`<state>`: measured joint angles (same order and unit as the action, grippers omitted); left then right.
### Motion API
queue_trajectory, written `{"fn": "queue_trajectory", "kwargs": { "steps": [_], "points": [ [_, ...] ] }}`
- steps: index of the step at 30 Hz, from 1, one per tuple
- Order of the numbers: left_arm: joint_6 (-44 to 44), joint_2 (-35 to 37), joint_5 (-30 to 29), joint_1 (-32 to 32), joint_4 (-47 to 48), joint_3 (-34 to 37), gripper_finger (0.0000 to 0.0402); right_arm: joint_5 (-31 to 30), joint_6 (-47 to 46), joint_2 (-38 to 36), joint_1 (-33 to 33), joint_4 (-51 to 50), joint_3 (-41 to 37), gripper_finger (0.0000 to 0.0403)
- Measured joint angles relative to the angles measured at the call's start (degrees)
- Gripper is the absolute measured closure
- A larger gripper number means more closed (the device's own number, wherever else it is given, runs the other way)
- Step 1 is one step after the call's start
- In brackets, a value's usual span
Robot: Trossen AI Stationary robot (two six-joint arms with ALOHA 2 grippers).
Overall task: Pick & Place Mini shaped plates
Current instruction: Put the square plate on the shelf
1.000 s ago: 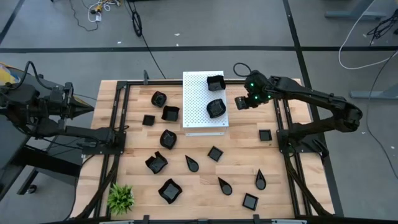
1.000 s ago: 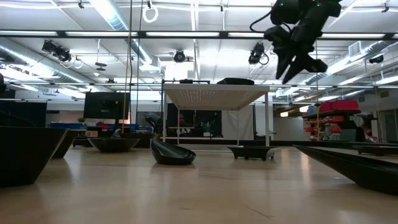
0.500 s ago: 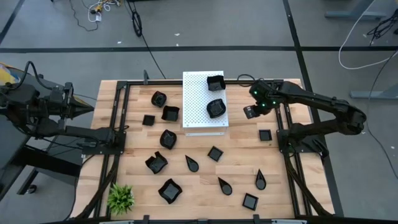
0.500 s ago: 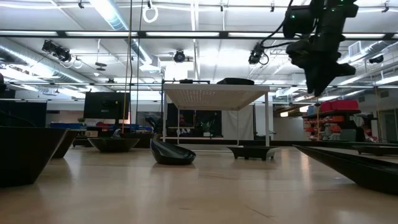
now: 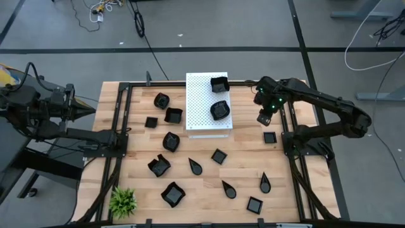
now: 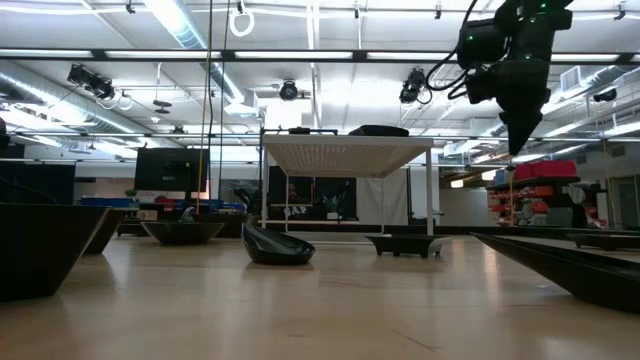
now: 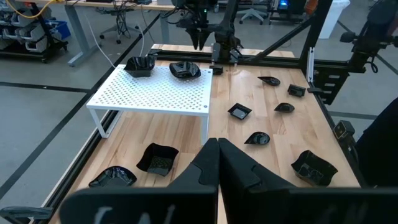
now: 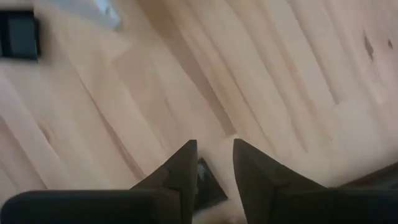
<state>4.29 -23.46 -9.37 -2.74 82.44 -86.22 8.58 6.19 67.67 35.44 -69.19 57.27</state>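
Hovering R gripper (image 5: 265, 118), jaws part-open, empty | near square plate (image 5: 269, 137) | L shut

— Are you seeing any writing, label, brand or number anywhere around the grippers?
— No, nothing legible is showing on the table, the arms or the room behind.

The right gripper (image 8: 214, 163) points down at the wooden table (image 8: 280, 81), fingers (image 8: 180, 171) apart and empty; a small black plate (image 8: 18, 36) lies farther off.
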Motion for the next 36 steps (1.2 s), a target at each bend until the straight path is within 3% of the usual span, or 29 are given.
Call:
{"fn": "queue_trajectory", "kwargs": {
  "steps": [10,19,29,36],
  "points": [
    [0.0,0.0,0.0,0.0,0.02,0.0,0.0399,-0.09,14.07,3.22,4.47,-9.6,1.17,0.0295],
    [0.0,0.0,0.0,0.0,0.02,-0.01,0.0399,-0.09,28.19,4.2,7.34,-9.49,0.28,0.0295],
    [0.0,0.0,0.0,0.0,0.0,-0.01,0.0399,-0.06,36.26,4.23,7.35,-7.66,-6.29,0.0295],
    [0.0,0.0,0.0,0.0,0.02,0.0,0.0399,-0.01,36.82,5.28,7.35,-7.22,-10.19,0.0295]
  ]
}}
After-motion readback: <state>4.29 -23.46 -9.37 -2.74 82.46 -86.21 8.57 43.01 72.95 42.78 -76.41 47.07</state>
